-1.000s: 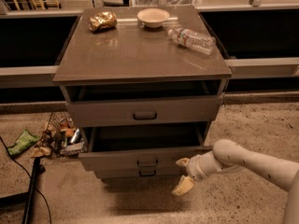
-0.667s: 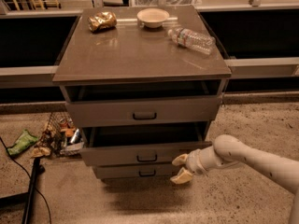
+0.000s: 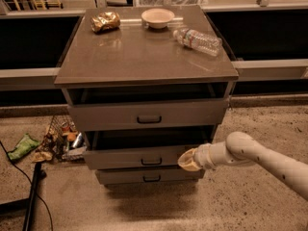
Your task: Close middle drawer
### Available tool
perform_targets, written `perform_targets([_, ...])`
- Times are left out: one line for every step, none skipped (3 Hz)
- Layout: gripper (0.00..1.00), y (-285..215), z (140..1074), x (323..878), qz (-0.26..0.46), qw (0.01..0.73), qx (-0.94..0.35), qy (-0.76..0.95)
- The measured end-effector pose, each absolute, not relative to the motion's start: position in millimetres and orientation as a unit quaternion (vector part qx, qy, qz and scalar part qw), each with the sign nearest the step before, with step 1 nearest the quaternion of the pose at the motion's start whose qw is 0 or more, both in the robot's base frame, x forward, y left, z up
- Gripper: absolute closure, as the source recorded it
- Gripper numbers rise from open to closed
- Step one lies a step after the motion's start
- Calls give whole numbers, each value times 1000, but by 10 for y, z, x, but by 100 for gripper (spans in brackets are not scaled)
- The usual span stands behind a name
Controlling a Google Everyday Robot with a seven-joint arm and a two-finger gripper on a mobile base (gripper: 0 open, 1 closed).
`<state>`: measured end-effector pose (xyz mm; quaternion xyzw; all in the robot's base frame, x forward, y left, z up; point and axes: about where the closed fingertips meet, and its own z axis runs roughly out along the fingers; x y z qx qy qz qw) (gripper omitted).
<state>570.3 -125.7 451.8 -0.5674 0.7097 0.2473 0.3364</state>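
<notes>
The middle drawer [image 3: 134, 156] is the second tier of a grey-brown cabinet. It stands pulled out a little, with a dark gap above its flat front and a small dark handle [image 3: 151, 161] at the centre. My gripper [image 3: 188, 160] is on a white arm coming in from the right. Its tip is against the right part of the middle drawer's front, beside the handle. The top drawer [image 3: 149, 114] also stands slightly out. The bottom drawer [image 3: 149, 177] sits just below the middle one and a little further in.
On the cabinet top [image 3: 139, 57] lie a crumpled gold bag [image 3: 105, 21], a white bowl [image 3: 158, 17] and a plastic bottle [image 3: 198, 38] on its side. Litter [image 3: 62, 141] and a green wrapper [image 3: 23, 146] lie on the floor to the left, beside a black pole [image 3: 32, 198].
My gripper has moved up and forward from below the drawer's right corner onto its front. The middle drawer has slid inward and now sticks out less.
</notes>
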Motion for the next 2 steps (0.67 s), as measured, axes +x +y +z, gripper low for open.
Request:
perform_targets([42, -1317, 4488, 5903, 245, 343, -557, 716])
perform_targets([19, -1344, 4408, 5988, 245, 338, -550, 723])
